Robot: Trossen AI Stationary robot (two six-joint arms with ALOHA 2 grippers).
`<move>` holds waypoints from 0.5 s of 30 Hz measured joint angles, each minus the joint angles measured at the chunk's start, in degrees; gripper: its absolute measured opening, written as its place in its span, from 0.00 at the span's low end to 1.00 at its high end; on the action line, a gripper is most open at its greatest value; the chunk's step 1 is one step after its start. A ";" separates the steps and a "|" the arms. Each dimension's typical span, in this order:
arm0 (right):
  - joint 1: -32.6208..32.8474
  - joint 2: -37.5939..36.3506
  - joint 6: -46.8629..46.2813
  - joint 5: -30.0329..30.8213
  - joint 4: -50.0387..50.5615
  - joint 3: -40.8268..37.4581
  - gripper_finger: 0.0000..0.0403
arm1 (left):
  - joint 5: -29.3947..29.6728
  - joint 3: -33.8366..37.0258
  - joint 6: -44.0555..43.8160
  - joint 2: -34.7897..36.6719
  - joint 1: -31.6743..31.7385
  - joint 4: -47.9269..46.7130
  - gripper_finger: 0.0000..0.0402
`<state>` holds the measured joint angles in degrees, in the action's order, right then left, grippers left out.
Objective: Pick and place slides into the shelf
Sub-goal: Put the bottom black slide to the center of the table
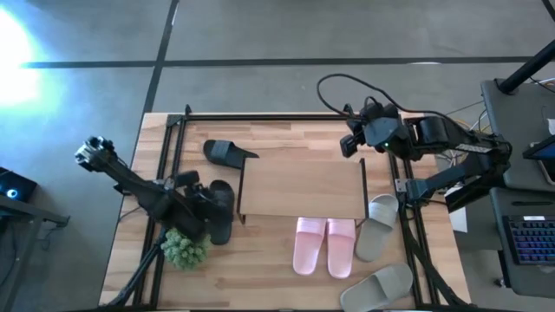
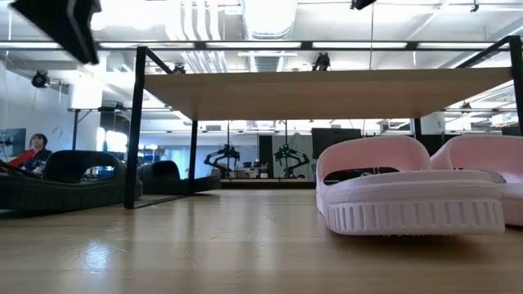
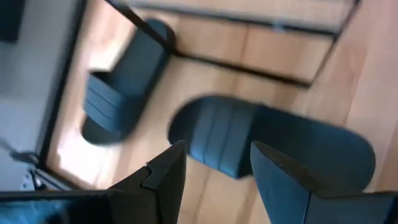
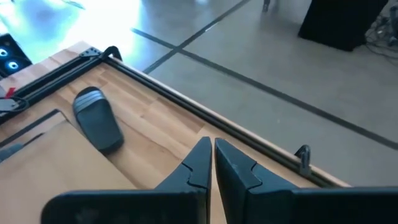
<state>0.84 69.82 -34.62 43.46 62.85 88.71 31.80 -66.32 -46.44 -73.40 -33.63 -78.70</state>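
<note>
Two black slides lie sole-down on the table's left half: one [image 1: 227, 152] by the shelf's far left corner, the other [image 1: 222, 213] beside the shelf's left end. My left gripper [image 3: 214, 168] hovers open above the nearer one [image 3: 273, 146], slanting down, its fingers apart over the strap end and touching nothing. The shelf [image 1: 302, 186] stands mid-table. Two pink slides [image 1: 325, 246] lie side by side before it, and two grey-beige slides [image 1: 377, 227] [image 1: 381, 286] lie to their right. My right gripper [image 4: 211, 165] is shut, raised over the shelf's far right corner [image 1: 351, 143].
A small green plant [image 1: 184, 249] sits just nearer than my left gripper. Thin dark frame rails [image 1: 260, 115] run along the table's far and side edges. A keyboard [image 1: 529, 238] lies off the table's right side. In the low view a person [image 2: 37, 151] sits far behind.
</note>
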 joint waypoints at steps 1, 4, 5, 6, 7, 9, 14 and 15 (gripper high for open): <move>-0.32 0.00 0.72 -0.05 -0.02 0.00 0.03 | -0.85 0.17 -0.81 -1.29 -0.22 -0.11 0.41; -1.32 0.00 2.33 -0.13 -0.12 0.00 0.03 | -1.14 0.24 -1.75 -3.95 -0.35 0.53 0.41; -1.67 0.00 2.78 -0.15 -0.13 0.00 0.03 | -1.11 0.25 -3.00 -4.26 -0.35 0.45 0.41; -1.90 0.00 3.26 -0.19 -0.13 0.00 0.03 | -1.11 0.34 -4.51 -4.29 -0.35 0.26 0.41; -2.11 0.00 3.83 -0.41 -0.13 0.00 0.03 | -1.10 0.60 -6.05 -4.05 -0.36 0.24 0.41; -2.64 0.00 4.91 -1.69 -0.13 0.00 0.03 | -1.08 1.62 -9.95 -3.27 -0.73 0.62 0.41; -3.24 0.02 5.61 -3.58 -0.09 -0.09 0.03 | -1.19 7.08 -18.11 1.78 -3.56 5.88 0.41; -3.24 0.02 5.87 -3.58 -0.11 -0.09 0.03 | -1.22 8.37 -18.61 2.72 -4.08 7.43 0.41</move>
<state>-2.39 69.84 -28.75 39.88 62.74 88.62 30.59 -57.95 -65.06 -70.68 -37.71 -71.27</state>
